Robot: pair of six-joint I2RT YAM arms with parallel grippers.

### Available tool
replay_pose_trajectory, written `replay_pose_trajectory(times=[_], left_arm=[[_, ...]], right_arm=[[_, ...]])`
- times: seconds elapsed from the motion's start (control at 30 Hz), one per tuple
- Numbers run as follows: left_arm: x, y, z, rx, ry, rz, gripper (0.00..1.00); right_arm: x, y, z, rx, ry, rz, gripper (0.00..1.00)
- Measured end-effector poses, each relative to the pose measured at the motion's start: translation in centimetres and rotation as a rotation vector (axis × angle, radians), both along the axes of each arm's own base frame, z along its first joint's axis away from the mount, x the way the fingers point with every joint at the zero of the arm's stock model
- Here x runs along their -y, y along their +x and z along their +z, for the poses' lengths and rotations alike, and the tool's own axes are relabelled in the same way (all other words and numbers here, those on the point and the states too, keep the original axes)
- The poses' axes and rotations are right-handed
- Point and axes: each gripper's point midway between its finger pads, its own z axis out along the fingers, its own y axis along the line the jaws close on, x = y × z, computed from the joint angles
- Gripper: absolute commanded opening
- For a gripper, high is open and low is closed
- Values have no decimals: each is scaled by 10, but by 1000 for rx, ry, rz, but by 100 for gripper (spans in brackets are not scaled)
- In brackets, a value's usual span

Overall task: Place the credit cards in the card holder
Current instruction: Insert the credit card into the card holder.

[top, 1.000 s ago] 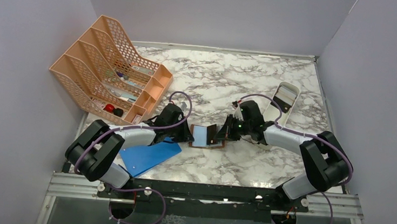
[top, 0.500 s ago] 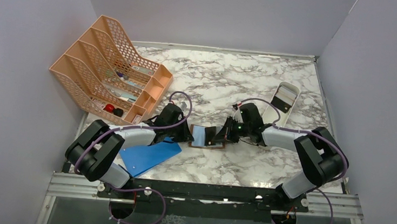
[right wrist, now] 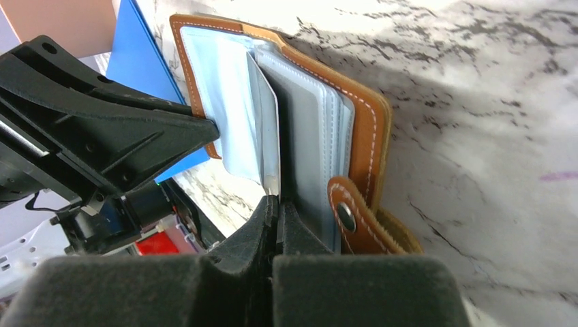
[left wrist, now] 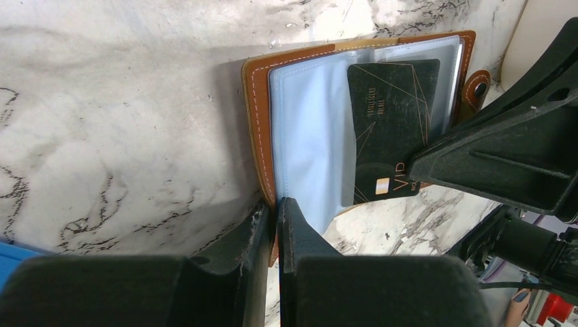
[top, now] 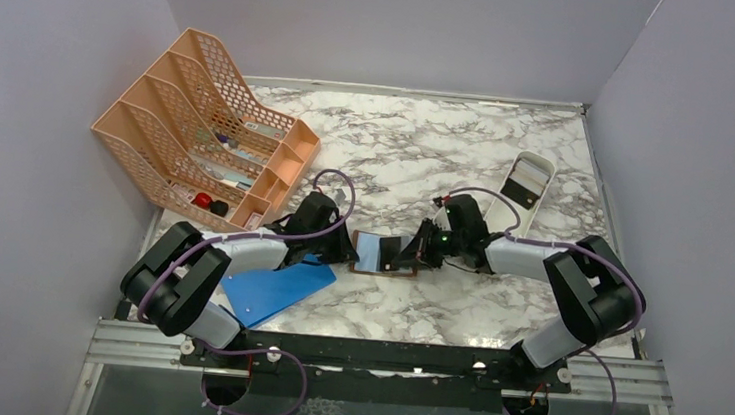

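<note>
- Here, the card holder (left wrist: 256,122) lies open on the marble worktop (top: 449,144), near its front middle, between the two arms.
- Its clear plastic sleeves are fanned up, and its snap tab (right wrist: 347,216) hangs off the right-hand cover.
- The dark card (left wrist: 388,129) sits slantwise against a sleeve, its upper part over the plastic and its lower end near the holder's edge.
- The left-hand page looks pale blue; I cannot tell whether that is a card in the sleeve or the plastic itself.
- The right fingers (right wrist: 253,231) are pressed together, pinching the dark card's lower end.
- The left fingers (left wrist: 252,235) are nearly together, nipping the edge of the holder's left leather cover.
- A bright blue board (top: 271,287) lies flat to the left of the holder, partly under the left arm.
- An orange mesh rack (top: 200,123) stands at the far left with small items in it.
- A white oblong tray (top: 536,160) lies at the far right, well apart from the holder.
</note>
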Motion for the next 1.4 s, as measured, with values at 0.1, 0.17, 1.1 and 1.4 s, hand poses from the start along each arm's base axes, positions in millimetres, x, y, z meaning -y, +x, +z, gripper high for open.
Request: replay_pose_trajectory(times=[0.1,0.17,1.1,1.4], left_arm=[[0,0,0,1,-2,-1,10],[0,0,0,2,-4,-1,11],[0,-2,2,4,-14,2,11],[0,-2,2,4,-15,1,11]], right_arm=[[5,-1,1,7,-16,-21,1],[6,-1,2,14,-21,-27,1],[6,1,-5,10,-35,-30,3],[3,4,-4,12,-32,-20,2]])
